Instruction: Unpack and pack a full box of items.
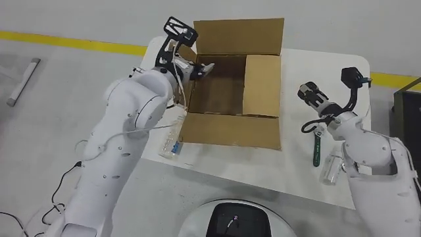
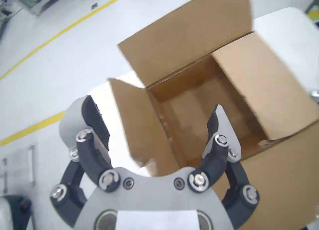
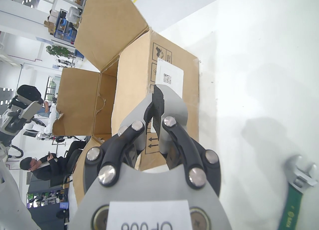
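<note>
Brown corrugated cardboard box (image 1: 262, 85), flaps unfolded, is overhung by the spread left gripper (image 2: 154, 106); the right gripper (image 3: 157, 96) is held closed, empty.

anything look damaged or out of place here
The cardboard box has a ragged, torn corner on its side flap. A clear plastic bottle lies on its side right at the edge of the table, where it could roll off.

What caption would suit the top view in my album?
Open left gripper at the edge of the open cardboard box, shut right gripper beside it, wrench lying on the table.
</note>
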`<action>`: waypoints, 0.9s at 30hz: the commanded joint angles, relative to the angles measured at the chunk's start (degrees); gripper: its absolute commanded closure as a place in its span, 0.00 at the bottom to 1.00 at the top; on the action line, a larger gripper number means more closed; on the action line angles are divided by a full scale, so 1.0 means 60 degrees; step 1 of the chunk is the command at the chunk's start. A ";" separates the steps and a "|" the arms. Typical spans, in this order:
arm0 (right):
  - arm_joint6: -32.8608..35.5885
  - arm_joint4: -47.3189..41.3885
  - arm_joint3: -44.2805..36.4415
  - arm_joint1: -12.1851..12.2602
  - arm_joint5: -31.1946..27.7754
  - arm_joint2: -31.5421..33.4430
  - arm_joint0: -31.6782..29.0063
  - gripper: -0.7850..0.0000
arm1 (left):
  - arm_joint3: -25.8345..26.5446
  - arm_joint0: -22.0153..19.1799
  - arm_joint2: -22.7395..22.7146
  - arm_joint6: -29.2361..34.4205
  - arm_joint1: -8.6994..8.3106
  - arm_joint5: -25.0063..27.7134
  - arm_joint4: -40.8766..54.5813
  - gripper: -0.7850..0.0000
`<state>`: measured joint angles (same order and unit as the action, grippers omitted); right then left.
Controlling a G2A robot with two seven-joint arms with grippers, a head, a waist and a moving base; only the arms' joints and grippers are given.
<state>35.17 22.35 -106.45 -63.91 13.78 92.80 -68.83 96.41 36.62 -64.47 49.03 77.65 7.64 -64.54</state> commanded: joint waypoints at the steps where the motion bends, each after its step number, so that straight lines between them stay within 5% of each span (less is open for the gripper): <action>1: 0.0122 -0.0040 -0.0185 0.0046 -0.0020 0.0446 -0.0224 1.00 | -0.0396 -0.0161 0.0257 -0.0307 0.0126 0.0206 0.1796 0.00; 9: 0.0486 0.0042 -0.0747 0.0175 -0.0159 0.1534 -0.1031 1.00 | -0.2564 -0.0630 0.1528 -0.0346 0.0610 0.0869 0.6007 0.00; 21: 0.0252 0.0088 -0.0720 0.0200 -0.0869 0.1338 -0.1599 1.00 | -0.2710 -0.0598 0.1576 -0.0318 0.0623 0.0850 0.6119 0.00; 27: -0.0005 -0.0284 0.0291 0.0149 -0.1542 0.0588 -0.1233 1.00 | -0.3395 -0.0329 0.1489 -0.0937 0.0628 -0.0241 0.5813 0.00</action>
<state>35.41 21.28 -106.16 -62.95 5.03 97.18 -77.00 76.77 34.87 -55.56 44.48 81.32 6.74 -30.22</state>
